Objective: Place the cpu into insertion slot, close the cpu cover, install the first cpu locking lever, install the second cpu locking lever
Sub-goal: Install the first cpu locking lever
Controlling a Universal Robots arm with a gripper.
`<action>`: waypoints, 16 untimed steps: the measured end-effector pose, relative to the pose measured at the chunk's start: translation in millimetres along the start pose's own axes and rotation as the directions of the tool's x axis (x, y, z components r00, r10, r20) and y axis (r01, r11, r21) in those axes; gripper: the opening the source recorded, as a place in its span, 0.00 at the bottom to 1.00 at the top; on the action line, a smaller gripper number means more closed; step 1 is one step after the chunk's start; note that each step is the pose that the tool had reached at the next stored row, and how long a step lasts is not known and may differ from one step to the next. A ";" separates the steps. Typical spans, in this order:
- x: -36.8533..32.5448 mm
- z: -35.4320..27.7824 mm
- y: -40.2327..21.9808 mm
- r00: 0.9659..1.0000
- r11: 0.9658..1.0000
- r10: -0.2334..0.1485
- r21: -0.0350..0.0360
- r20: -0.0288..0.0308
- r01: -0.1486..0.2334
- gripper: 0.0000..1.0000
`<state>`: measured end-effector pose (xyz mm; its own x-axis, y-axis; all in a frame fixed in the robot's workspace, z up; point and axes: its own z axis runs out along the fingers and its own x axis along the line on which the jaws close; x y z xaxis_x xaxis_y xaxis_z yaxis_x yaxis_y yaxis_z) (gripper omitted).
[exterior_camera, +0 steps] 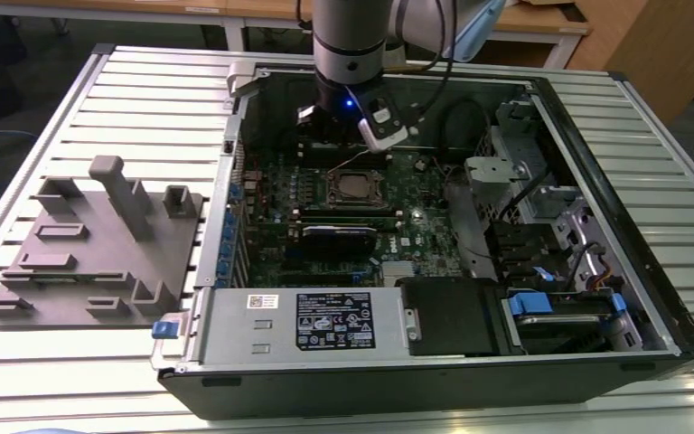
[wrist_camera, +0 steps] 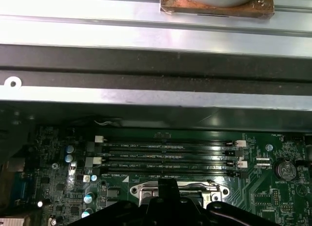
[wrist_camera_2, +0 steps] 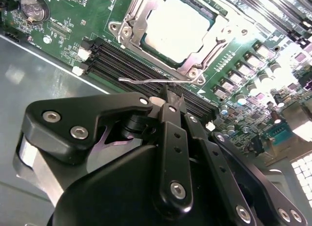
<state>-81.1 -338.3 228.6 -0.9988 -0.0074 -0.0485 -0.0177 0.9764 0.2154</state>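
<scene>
Second wrist view: the black end effector [wrist_camera_2: 169, 95], fingers pressed together and empty, sits just beside a thin silvery wire lever [wrist_camera_2: 141, 81] edging the silver-grey square cpu [wrist_camera_2: 178, 28].

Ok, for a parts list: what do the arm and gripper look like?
The arm is a silver-grey cylinder with a black wrist band lit blue and black cables alongside. The gripper is matte black linked bars with silver screw heads.

- Free room from above over the insertion slot [exterior_camera: 332, 190].
- Memory slots [wrist_camera_2: 126, 65] run just beside it, with a thin wire lever [wrist_camera_2: 146, 81] lying over them.
- Black card [exterior_camera: 339, 240] stands near.
</scene>
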 end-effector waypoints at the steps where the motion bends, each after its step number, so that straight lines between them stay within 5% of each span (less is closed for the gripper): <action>1: -0.5 0.2 0.3 1.000 1.000 0.000 0.000 0.000 0.000 0.10; 16: -6.3 3.2 7.2 1.000 1.000 0.000 0.000 0.000 0.000 0.10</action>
<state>-74.8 -330.5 227.4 -0.9988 -0.0075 -0.0484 -0.0178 0.9764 0.2154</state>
